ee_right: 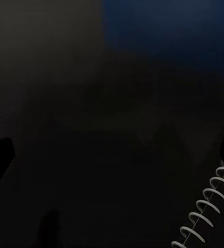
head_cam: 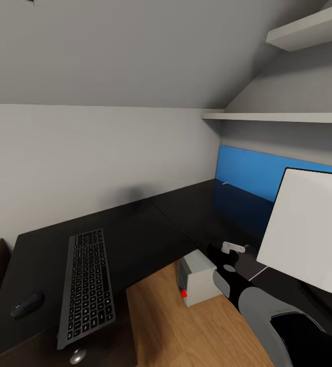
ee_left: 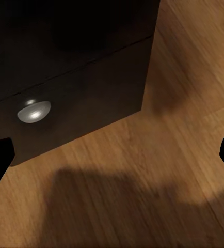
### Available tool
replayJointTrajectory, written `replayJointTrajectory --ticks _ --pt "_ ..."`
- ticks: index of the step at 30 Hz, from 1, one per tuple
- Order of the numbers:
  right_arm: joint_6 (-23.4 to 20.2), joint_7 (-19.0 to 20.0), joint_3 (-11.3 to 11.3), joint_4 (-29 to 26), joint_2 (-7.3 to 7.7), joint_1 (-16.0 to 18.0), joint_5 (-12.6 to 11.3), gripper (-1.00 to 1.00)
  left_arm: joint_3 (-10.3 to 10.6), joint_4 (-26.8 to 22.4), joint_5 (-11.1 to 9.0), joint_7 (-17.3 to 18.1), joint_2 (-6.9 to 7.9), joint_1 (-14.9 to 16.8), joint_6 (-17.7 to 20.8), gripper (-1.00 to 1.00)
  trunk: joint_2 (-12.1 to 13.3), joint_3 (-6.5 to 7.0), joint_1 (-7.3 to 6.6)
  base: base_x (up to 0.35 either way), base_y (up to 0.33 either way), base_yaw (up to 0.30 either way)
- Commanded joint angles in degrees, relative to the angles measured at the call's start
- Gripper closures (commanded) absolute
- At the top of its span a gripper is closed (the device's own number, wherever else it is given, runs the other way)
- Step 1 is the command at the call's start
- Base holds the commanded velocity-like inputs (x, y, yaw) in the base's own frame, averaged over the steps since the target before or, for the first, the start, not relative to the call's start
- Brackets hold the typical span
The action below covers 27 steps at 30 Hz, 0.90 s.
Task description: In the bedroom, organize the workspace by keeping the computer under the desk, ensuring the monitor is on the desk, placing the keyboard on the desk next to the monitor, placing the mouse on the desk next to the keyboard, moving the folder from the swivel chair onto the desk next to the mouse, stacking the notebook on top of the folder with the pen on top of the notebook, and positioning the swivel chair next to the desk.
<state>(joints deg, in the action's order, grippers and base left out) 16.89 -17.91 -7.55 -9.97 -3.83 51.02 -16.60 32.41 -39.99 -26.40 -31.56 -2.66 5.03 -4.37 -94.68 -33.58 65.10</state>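
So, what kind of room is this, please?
Probably a home office corner under a sloped ceiling: a black L-shaped desk holds a keyboard and mouse, with a computer on the wooden floor.

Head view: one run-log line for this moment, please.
keyboard on desk | mouse beside it | monitor on desk | computer on floor beside desk | left hand open

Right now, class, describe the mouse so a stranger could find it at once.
Start at the L-shaped black desk and go to its near end, where the grey keyboard lies. Just beside it, towards the desk's outer edge, sits the mouse: small, dark and rounded, unlike the long flat keyboard.
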Motion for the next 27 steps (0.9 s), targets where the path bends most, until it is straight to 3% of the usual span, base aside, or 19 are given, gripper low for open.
replayJointTrajectory --ticks 1,27 --pt "0.2 -0.3 -0.5 0.0 0.02 0.0 -0.5 -1.0 0.4 0.0 -0.6 -0.3 0.05 0.1 -0.4 -1.0 0.0 -0.06 0.0 0.0 0.0 0.0" --pt "-3.5 -0.3 -0.2 0.0 0.95 0.0 -0.8 -1.0 0.4 0.1 -0.6 -0.4 0.09 0.1 -0.5 -1.0 0.0 -0.06 0.0 0.0 0.0 0.0"
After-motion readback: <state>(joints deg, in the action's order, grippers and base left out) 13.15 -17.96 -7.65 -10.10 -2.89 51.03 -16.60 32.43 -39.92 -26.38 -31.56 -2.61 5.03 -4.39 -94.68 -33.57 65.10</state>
